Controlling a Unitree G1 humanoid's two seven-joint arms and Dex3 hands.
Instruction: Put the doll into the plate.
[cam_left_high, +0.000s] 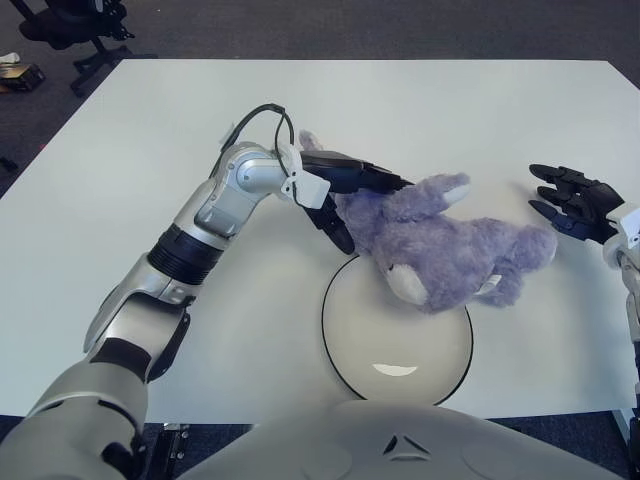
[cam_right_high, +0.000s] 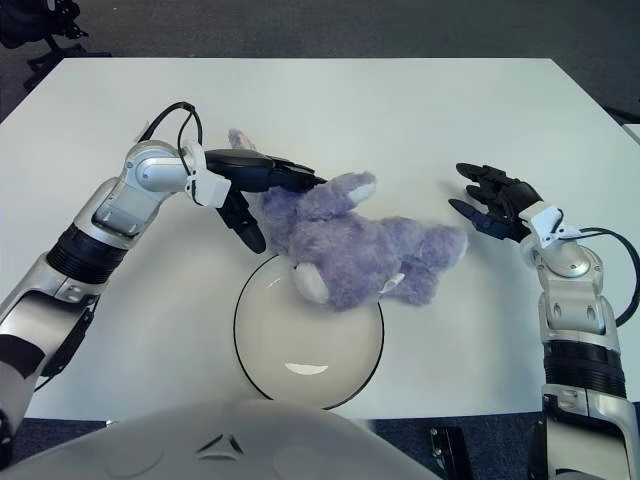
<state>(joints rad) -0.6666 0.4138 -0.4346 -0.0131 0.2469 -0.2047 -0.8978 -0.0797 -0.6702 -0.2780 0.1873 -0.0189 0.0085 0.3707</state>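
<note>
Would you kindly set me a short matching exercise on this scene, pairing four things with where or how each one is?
Things:
1. fluffy purple plush doll
2. round white plate with a dark rim
3. left hand
4. right hand

States:
A. fingers spread, holding nothing, to the right of the doll
B. lying on its side, partly over the plate's far edge
C. open around the doll's left end
D. near table edge, its front part bare

Pairs: 1-B, 2-D, 3-C, 4-A
</note>
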